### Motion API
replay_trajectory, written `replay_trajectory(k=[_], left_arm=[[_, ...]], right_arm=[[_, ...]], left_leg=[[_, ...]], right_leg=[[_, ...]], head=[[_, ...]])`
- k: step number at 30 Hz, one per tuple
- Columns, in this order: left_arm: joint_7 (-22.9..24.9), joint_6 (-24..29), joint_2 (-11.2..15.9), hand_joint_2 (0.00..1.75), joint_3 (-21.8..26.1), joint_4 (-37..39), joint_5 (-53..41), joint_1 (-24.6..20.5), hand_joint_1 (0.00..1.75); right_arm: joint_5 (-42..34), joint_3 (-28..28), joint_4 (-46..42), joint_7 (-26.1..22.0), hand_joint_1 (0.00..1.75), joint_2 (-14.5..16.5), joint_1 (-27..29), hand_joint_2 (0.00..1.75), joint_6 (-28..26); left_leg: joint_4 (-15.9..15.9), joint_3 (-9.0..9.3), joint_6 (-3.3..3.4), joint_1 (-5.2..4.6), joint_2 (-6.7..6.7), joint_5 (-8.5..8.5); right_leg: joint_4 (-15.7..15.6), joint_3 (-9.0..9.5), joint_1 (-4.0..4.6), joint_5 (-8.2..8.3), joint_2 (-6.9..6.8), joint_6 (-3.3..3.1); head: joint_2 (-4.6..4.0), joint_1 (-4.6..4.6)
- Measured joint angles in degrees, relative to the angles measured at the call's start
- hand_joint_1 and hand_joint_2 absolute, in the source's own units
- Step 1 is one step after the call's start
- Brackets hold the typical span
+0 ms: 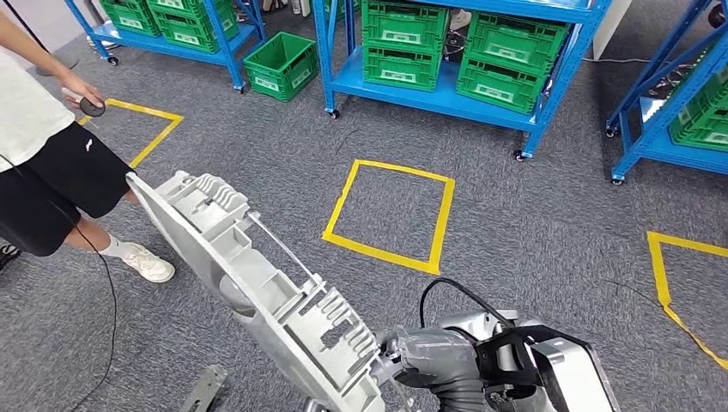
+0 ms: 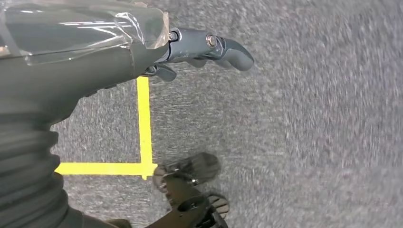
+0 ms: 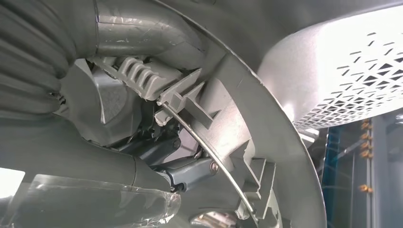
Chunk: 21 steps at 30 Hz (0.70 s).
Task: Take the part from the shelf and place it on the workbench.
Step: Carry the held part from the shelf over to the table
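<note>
The right hand (image 1: 412,356) grips the part (image 1: 257,287) by its rim at five o'clock; the left hand (image 2: 209,50) hangs empty, fingers apart. The long overhang could lever it loose.

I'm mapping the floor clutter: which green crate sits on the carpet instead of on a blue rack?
The lone open green crate on the grey carpet between the two blue racks; all the other green crates sit on rack shelves.
</note>
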Motion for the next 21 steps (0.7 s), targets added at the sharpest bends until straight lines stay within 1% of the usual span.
replay_trajectory(k=[1, 2, 3, 4, 5, 6, 7, 8, 9, 10, 11, 12, 13, 14, 15, 16, 17, 18, 19, 20, 21], left_arm=[[0.2, 0.1, 0.0, 1.75, 0.0, 0.0, -0.2, -0.1, 0.00], [0.4, 0.2, 0.0, 1.75, 0.0, 0.0, -0.4, -0.1, 0.00], [0.6, 0.3, 0.0, 1.75, 0.0, 0.0, -0.6, 0.0, 0.00], [0.9, 0.5, 0.0, 1.75, 0.0, 0.0, -0.7, 0.0, 0.00], [1.0, 0.7, 0.0, 1.75, 0.0, 0.0, -0.9, 0.1, 0.00], [1.2, 0.9, 0.0, 1.75, 0.0, 0.0, -1.1, 0.0, 0.00], [1.4, 1.1, 0.1, 1.75, 0.0, 0.0, -1.2, -0.1, 0.00], [1.5, 1.3, 0.1, 1.75, 0.0, 0.0, -1.3, -0.1, 0.00], [1.6, 1.5, 0.2, 1.75, 0.0, 0.0, -1.5, -0.2, 0.00], [1.6, 1.6, 0.2, 1.75, 0.0, 0.0, -1.5, -0.1, 0.00], [1.7, 1.7, 0.2, 1.75, 0.0, 0.0, -1.5, 0.0, 0.00], [1.7, 1.8, 0.3, 1.75, 0.1, 0.0, -1.6, 0.1, 0.00], [1.7, 1.9, 0.2, 1.75, 0.1, 0.0, -1.6, 0.2, 0.00], [1.7, 1.9, 0.2, 1.75, 0.1, 0.0, -1.6, 0.2, 0.00], [1.7, 1.9, 0.1, 1.75, 0.1, -0.1, -1.6, 0.2, 0.00], [1.7, 2.0, 0.1, 1.75, 0.1, -0.1, -1.6, 0.2, 0.00], [1.7, 2.1, 0.0, 1.75, 0.2, -0.1, -1.6, 0.2, 0.00], [1.7, 2.1, 0.0, 1.75, 0.3, -0.1, -1.6, 0.3, 0.00], [1.7, 2.2, -0.1, 1.75, 0.3, -0.1, -1.6, 0.5, 0.00], [1.7, 2.3, -0.1, 1.75, 0.4, -0.1, -1.6, 0.6, 0.00], [1.7, 2.3, -0.2, 1.75, 0.4, -0.1, -1.7, 0.7, 0.00]], right_arm=[[0.1, 0.0, -0.1, 0.0, 1.75, 0.0, 0.0, 1.75, 0.0], [0.2, 0.0, -0.1, 0.0, 1.75, 0.0, 0.0, 1.75, 0.0], [0.3, 0.0, -0.1, 0.0, 1.75, 0.0, 0.0, 1.75, 0.0], [0.4, 0.0, -0.1, 0.0, 1.75, 0.0, 0.0, 1.75, 0.0], [0.4, 0.0, -0.1, 0.0, 1.75, 0.0, 0.0, 1.75, 0.0], [0.4, 0.0, -0.2, 0.0, 1.75, 0.0, 0.0, 1.75, 0.0], [0.4, 0.0, -0.2, 0.0, 1.75, 0.0, 0.0, 1.75, 0.0], [0.4, 0.0, -0.3, 0.0, 1.75, 0.0, -0.1, 1.75, 0.0], [0.4, 0.0, -0.3, 0.0, 1.75, 0.0, -0.1, 1.75, 0.0], [0.4, 0.0, -0.3, 0.0, 1.75, 0.0, -0.1, 1.75, -0.1], [0.4, 0.0, -0.3, 0.1, 1.75, 0.0, -0.1, 1.75, -0.1], [0.5, 0.0, -0.4, 0.1, 1.75, 0.1, -0.1, 1.75, -0.2], [0.5, 0.0, -0.5, 0.1, 1.75, 0.1, -0.1, 1.75, -0.2], [0.5, 0.0, -0.6, 0.0, 1.75, 0.0, -0.1, 1.75, -0.2], [0.5, 0.1, -0.6, 0.0, 1.75, 0.0, 0.0, 1.75, -0.2], [0.6, 0.1, -0.7, 0.0, 1.75, -0.1, 0.0, 1.75, -0.2], [0.6, 0.1, -0.7, -0.1, 1.75, -0.1, 0.1, 1.75, -0.3], [0.7, 0.1, -0.7, -0.1, 1.75, -0.2, 0.2, 1.75, -0.3], [0.7, 0.1, -0.7, -0.1, 1.75, -0.3, 0.2, 1.75, -0.3], [0.7, 0.2, -0.7, -0.1, 1.75, -0.4, 0.3, 1.75, -0.3], [0.7, 0.2, -0.7, -0.2, 1.75, -0.4, 0.3, 1.75, -0.4]], left_leg=[[4.0, -1.92, -0.28, 0.17, 0.66, -1.77], [7.3, -3.51, -0.48, 0.33, 0.95, -2.93], [8.9, -4.29, -0.60, 0.44, 1.12, -3.11], [8.1, -3.87, -0.61, 0.50, 1.32, -2.18], [5.1, -2.29, -0.47, 0.50, 1.78, -0.45], [0.8, -0.01, -0.16, 0.39, 2.85, 1.45], [-3.0, 2.03, 0.17, 0.09, 4.08, 2.77], [-5.7, 3.38, 0.54, -0.21, 5.01, 3.52], [-7.0, 3.93, 0.83, -0.50, 5.54, 3.67], [-7.3, 3.83, 1.04, -0.74, 5.22, 3.56], [-7.5, 3.78, 1.34, -0.79, 4.50, 3.71], [-7.9, 3.95, 1.60, -0.66, 3.86, 3.96], [-8.3, 4.16, 1.94, -0.51, 3.17, 4.28], [-8.7, 4.37, 2.25, -0.32, 2.49, 4.61], [-9.0, 4.48, 2.42, -0.15, 1.82, 4.83], [-9.0, 4.42, 2.55, -0.14, 1.10, 4.92], [-9.0, 4.37, 2.58, -0.15, 0.36, 4.94], [-8.9, 4.35, 2.57, -0.16, -0.41, 4.94], [-8.9, 4.34, 2.56, -0.15, -1.19, 4.93], [-8.8, 4.37, 2.50, -0.13, -2.02, 4.91], [-8.7, 4.39, 2.40, -0.11, -2.84, 4.86]], right_leg=[[0.0, 0.00, 0.14, -0.08, -0.64, -0.23], [0.0, 0.01, 0.24, -0.14, -1.27, -0.33], [0.0, 0.02, 0.31, -0.18, -1.91, -0.37], [0.0, 0.06, 0.35, -0.22, -2.52, -0.40], [0.0, 0.14, 0.39, -0.29, -3.13, -0.40], [0.0, 0.25, 0.46, -0.35, -3.68, -0.37], [0.1, 0.31, 0.70, -0.46, -4.20, -0.23], [0.1, 0.34, 0.90, -0.56, -4.70, -0.07], [0.1, 0.34, 1.08, -0.65, -5.21, 0.12], [0.0, 0.37, 1.21, -0.72, -5.77, 0.39], [-0.1, 0.51, 1.20, -0.77, -6.36, 0.65], [-0.1, 0.54, 1.14, -0.95, -6.29, 0.93], [0.7, 0.23, 1.04, -1.46, -5.33, 1.07], [2.7, -0.67, 0.94, -2.49, -3.89, 1.03], [5.9, -2.23, 0.78, -3.92, -2.19, 0.84], [9.8, -4.14, 0.71, -5.47, -0.97, 0.63], [13.8, -6.12, 0.68, -6.80, -0.47, 0.60], [16.4, -7.52, 0.63, -7.42, -0.30, 0.79], [16.9, -8.01, 0.54, -7.18, -0.22, 1.21], [15.1, -7.33, 0.38, -6.04, -0.11, 1.81], [11.2, -5.58, 0.15, -4.22, 0.27, 2.46]], head=[[0.00, -0.06], [0.00, -0.06], [0.00, -0.07], [0.00, -0.07], [0.00, -0.07], [0.00, -0.07], [0.00, -0.06], [0.00, -0.03], [0.00, -0.03], [0.00, -0.02], [0.00, -0.02], [0.00, -0.02], [0.00, 0.01], [0.00, 0.08], [0.00, 0.17], [0.00, 0.22], [0.00, 0.28], [0.00, 0.29], [0.00, 0.29], [0.00, 0.31], [0.00, 0.31]])
